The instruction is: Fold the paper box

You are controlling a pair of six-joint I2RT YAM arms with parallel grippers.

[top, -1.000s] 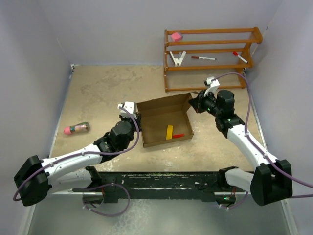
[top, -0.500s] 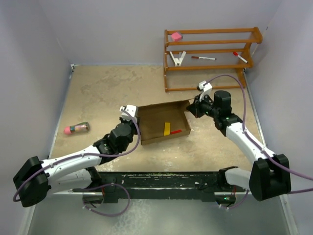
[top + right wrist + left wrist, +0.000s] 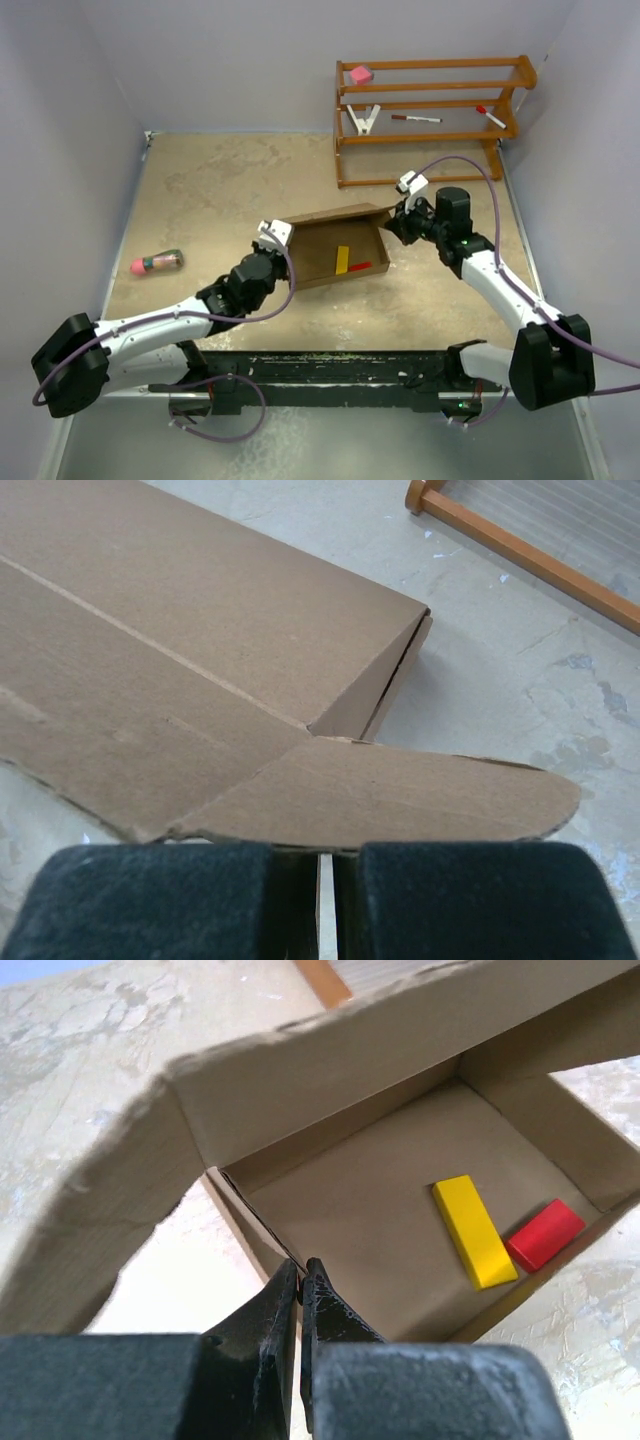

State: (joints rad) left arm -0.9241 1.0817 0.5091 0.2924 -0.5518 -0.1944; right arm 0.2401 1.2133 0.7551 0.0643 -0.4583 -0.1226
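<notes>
Clamping the paper box [image 3: 320, 262], left end effector [image 3: 300, 1290] and right end effector [image 3: 325, 855]

I read the box [image 3: 350, 1200] as plain brown. I see a yellow block [image 3: 474, 1230], a red block [image 3: 543, 1234] and a pink block [image 3: 360, 74]. The table [image 3: 210, 190] is mottled tan with pale patches, the rack [image 3: 430, 65] orange wood. My arms [image 3: 150, 325] are white and black, cables [image 3: 460, 157] purple.
</notes>
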